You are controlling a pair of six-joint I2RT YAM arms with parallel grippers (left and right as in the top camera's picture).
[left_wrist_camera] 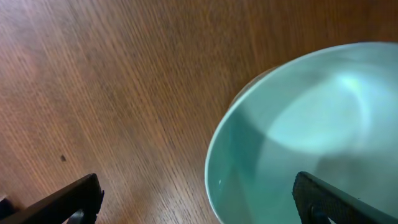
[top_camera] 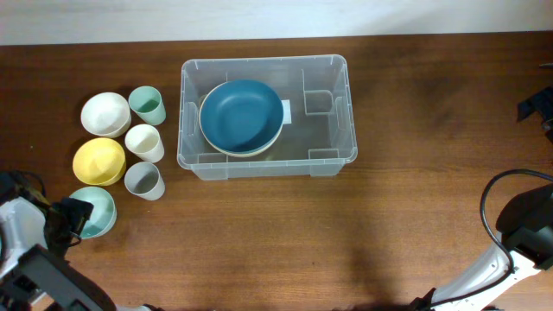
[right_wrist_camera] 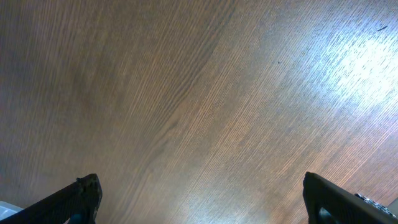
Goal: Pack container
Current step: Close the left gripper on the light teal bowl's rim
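The container (top_camera: 346, 104) is a large clear plastic bin at the table's upper middle, holding a dark blue bowl (top_camera: 241, 116) nested in a cream one. To its left stand a white bowl (top_camera: 104, 113), a yellow bowl (top_camera: 98, 161), a mint bowl (top_camera: 95, 211), a green cup (top_camera: 148, 105), a cream cup (top_camera: 144, 142) and a grey cup (top_camera: 143, 181). My left gripper (left_wrist_camera: 199, 202) is open, its fingers straddling the mint bowl's rim (left_wrist_camera: 298, 130). My right gripper (right_wrist_camera: 202, 196) is open and empty over bare wood at the right.
The left arm (top_camera: 34, 250) fills the front left corner. The right arm and its cable (top_camera: 518, 233) sit at the front right. My right gripper is at the right edge. The table (top_camera: 415, 216) is brown wood.
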